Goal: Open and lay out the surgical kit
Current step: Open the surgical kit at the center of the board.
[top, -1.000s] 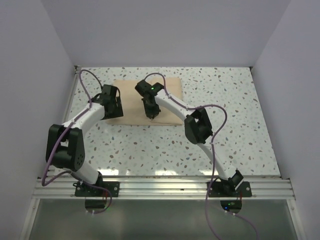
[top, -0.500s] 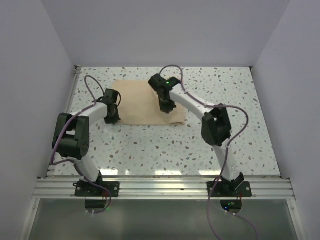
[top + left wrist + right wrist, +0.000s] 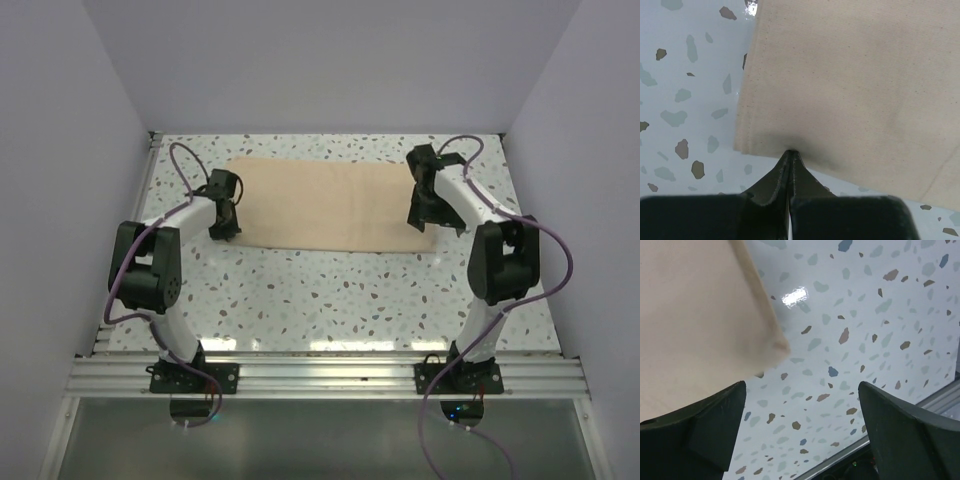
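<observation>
The speckled table (image 3: 330, 290) carries a tan cloth wrap (image 3: 320, 205), flat toward its far edge.

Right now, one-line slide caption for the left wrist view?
Left gripper, jaws closed, pinches the near edge of the tan cloth wrap lying flat on the speckled table.

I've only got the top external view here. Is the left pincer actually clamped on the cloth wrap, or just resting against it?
Observer: Clamped. The left pincer is shut on the edge of the cloth wrap, close to a corner.
Operator: And the right one?
Observer: The right pincer is open wide with nothing in it; the wrap's corner lies just ahead of it on the table.
</observation>
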`<state>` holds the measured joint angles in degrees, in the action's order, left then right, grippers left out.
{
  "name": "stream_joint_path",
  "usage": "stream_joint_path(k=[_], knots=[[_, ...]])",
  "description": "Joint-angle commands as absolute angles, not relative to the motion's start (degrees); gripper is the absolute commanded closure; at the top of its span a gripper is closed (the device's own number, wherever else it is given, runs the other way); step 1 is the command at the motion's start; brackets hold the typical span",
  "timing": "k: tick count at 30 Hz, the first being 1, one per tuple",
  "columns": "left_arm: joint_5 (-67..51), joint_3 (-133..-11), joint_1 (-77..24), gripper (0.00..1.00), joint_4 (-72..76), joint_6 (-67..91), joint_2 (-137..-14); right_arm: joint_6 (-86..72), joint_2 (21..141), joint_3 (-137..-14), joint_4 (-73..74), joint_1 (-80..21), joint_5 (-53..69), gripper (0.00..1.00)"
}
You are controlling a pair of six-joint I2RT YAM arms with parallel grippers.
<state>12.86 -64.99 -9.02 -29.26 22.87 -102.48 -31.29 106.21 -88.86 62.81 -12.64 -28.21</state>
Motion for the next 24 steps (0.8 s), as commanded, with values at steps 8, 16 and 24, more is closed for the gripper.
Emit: stream_joint_path(k=[8,16,24], knots=[[13.6,-64.0,-8.6,1.00,-30.8,22.6,-99.1,-31.6,101.4,-96.9,54.9,-12.0,-20.8,0.02],[10.8,-61.0,-8.8,1.00,-31.2,22.9,-95.0,-32.8,121.2,-122.5,56.2,-11.7,-17.1,0.28],[9.8,-61.1,-9.1,1.00,-34.0,22.9,-91.4,-33.2,142.0,-144.5,56.3,-7.9,-16.7,0.41]])
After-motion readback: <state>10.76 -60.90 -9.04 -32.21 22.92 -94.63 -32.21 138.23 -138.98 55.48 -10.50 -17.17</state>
